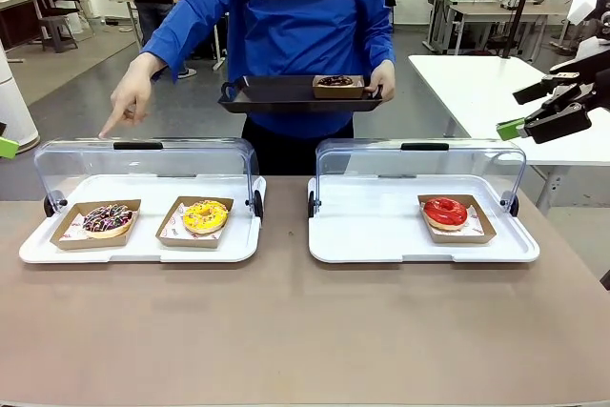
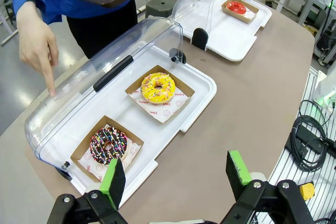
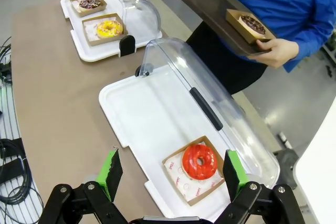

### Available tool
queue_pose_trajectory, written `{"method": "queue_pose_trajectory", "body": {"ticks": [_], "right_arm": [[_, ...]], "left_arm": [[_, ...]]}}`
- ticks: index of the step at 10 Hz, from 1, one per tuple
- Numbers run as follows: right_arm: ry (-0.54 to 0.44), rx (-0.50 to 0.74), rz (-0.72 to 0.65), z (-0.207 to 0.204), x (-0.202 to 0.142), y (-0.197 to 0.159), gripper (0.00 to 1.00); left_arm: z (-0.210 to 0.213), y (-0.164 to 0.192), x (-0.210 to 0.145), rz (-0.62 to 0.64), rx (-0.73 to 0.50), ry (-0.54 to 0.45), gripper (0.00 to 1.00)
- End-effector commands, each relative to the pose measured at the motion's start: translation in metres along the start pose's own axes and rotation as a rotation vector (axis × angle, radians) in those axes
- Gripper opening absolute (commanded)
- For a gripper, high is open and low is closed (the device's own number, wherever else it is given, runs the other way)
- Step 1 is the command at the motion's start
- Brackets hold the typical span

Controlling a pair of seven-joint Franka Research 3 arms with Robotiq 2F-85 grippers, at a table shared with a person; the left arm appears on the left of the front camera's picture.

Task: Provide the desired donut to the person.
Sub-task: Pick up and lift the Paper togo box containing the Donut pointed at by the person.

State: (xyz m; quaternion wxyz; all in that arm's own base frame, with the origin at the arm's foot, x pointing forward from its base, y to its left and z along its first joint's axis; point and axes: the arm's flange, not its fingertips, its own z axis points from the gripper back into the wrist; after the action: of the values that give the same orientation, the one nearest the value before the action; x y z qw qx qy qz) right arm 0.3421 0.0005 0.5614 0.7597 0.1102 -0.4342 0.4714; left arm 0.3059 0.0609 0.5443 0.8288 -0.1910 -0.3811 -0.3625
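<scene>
- Brown, matte table (image 1: 286, 331) carries two glossy white plastic trays side by side, each a rounded rectangle with a raised rim.
- Behind each tray stands a clear, curved plastic lid with a black bar handle, rolled back.
- On the left tray (image 1: 143, 247), two ring donuts lie in shallow brown cardboard boats lined with printed paper. The chocolate donut (image 1: 108, 220) has coloured sprinkles. The yellow donut (image 1: 205, 216) beside it has finer sprinkles.
- On the right tray (image 1: 381, 235), a smooth, shiny red donut (image 1: 445, 213) lies in its own boat near the right end.
- At the far side stands the person (image 1: 295, 26) in a bright-blue coat. One bare hand (image 1: 129, 102) points a finger down at the left lid (image 1: 143, 164), at the chocolate donut's end. Whether the fingertip touches it cannot be told.
- Their other hand (image 1: 383, 78) holds a dark, flat serving tray (image 1: 276, 94) with a dark-glazed donut (image 1: 336, 82) in a cardboard boat on it.
- Above the table edge in front of the left tray, the left gripper (image 2: 176, 162) has its green-padded jaws spread wide, holding nothing.
- Over the near edge of the right tray, the right gripper (image 3: 172, 162) hangs with its jaws likewise wide and empty.
</scene>
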Motion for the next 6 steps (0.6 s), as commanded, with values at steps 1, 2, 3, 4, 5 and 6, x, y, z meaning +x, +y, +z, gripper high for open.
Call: {"method": "queue_pose_trajectory", "body": {"ticks": [1,2,3,4,5,6], "right_arm": [[0.002,-0.002,-0.012,-0.0006,-0.0008,0.0015,1.0],[0.002,-0.002,-0.012,-0.0006,-0.0008,0.0015,1.0],[0.002,-0.002,-0.012,-0.0006,-0.0008,0.0015,1.0],[0.002,-0.002,-0.012,-0.0006,-0.0008,0.0015,1.0],[0.002,-0.002,-0.012,-0.0006,-0.0008,0.0015,1.0],[0.002,-0.002,-0.012,-0.0006,-0.0008,0.0015,1.0]], "left_arm": [[-0.0001,0.0009,-0.0001,0.007,-0.004,-0.008,1.0],[-0.0001,0.0009,-0.0001,0.007,-0.004,-0.008,1.0],[-0.0001,0.0009,-0.0001,0.007,-0.004,-0.008,1.0],[-0.0001,0.0009,-0.0001,0.007,-0.004,-0.008,1.0],[-0.0001,0.0009,-0.0001,0.007,-0.004,-0.008,1.0],[-0.0001,0.0009,-0.0001,0.007,-0.004,-0.008,1.0]]}}
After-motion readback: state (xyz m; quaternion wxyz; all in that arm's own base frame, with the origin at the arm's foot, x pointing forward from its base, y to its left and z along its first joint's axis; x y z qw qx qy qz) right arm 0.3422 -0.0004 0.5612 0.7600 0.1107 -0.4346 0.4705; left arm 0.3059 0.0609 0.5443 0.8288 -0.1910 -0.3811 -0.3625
